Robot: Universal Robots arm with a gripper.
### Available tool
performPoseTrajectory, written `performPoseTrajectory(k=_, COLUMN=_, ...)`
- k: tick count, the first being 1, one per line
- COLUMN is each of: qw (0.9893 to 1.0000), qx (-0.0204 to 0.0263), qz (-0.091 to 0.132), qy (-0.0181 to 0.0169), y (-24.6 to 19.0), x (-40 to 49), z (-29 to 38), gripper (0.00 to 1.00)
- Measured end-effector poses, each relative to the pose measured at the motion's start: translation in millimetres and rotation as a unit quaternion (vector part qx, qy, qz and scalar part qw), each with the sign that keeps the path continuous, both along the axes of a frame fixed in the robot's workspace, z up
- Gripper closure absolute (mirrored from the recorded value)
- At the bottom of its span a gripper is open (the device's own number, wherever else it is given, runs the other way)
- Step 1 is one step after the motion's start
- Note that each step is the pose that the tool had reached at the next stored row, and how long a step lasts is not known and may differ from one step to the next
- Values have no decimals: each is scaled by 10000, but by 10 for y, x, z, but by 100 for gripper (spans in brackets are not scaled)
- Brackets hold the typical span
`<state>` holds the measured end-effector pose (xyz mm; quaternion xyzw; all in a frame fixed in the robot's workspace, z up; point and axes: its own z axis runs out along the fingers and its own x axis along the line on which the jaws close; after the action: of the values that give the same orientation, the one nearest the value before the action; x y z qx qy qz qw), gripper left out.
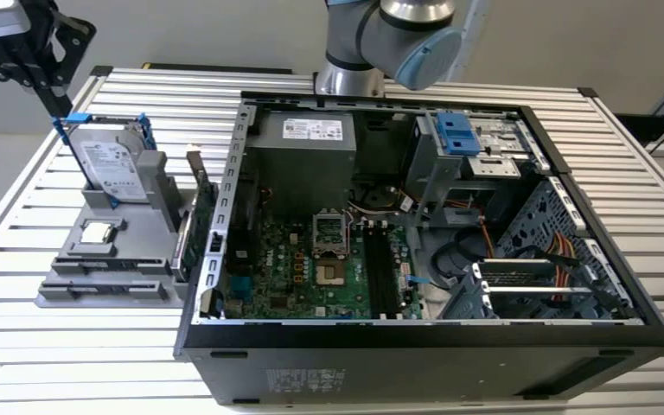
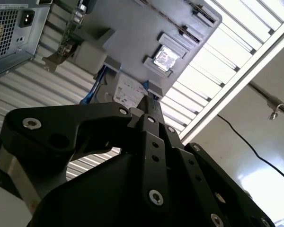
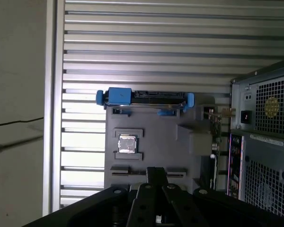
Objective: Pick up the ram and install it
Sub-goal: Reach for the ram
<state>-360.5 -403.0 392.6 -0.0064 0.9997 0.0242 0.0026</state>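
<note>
- The pincer (image 1: pixel 59 117) hangs at the far end of the exterior view's left, over a gray holder (image 1: pixel 67 298).
- Its fingers are drawn together to a narrow tip, and nothing can be seen between them in either wrist view.
- The tip is well clear of the blue tab of the hard drive (image 1: pixel 113 164).
- The hard drive stands upright at the far end of the holder.
- A square silver processor chip (image 1: pixel 99 232) lies flat in its seat just on the near side of the hard drive.
- The ram (image 3: pixel 135 173) seems to be the thin dark strip standing on edge in the slot nearer than the chip, between two gray end blocks. The pincer's tip hides its middle in the first wrist view.
- A green expansion card (image 1: pixel 200 229) stands on edge along the holder's right side, next to the computer case (image 1: pixel 424 346).
- The case lies open on the slatted metal counter (image 1: pixel 32 363), to the right of the holder.
- Inside it, the motherboard (image 1: pixel 297 268) faces up, with its long black memory slots (image 1: pixel 379 268) right of the processor socket.
- The arm (image 1: pixel 407 30) rises at the far edge, behind the case.
</note>
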Motion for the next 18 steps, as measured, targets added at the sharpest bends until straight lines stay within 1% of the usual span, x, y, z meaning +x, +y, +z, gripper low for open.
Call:
performPoseTrajectory(k=10, qw=10000, qx=0, qz=-18, qy=0, y=-68, x=1, z=0, gripper=100)
performPoseTrajectory(k=18, qw=10000, qx=0, qz=-26, qy=0, y=-100, x=1, z=-1, gripper=100)
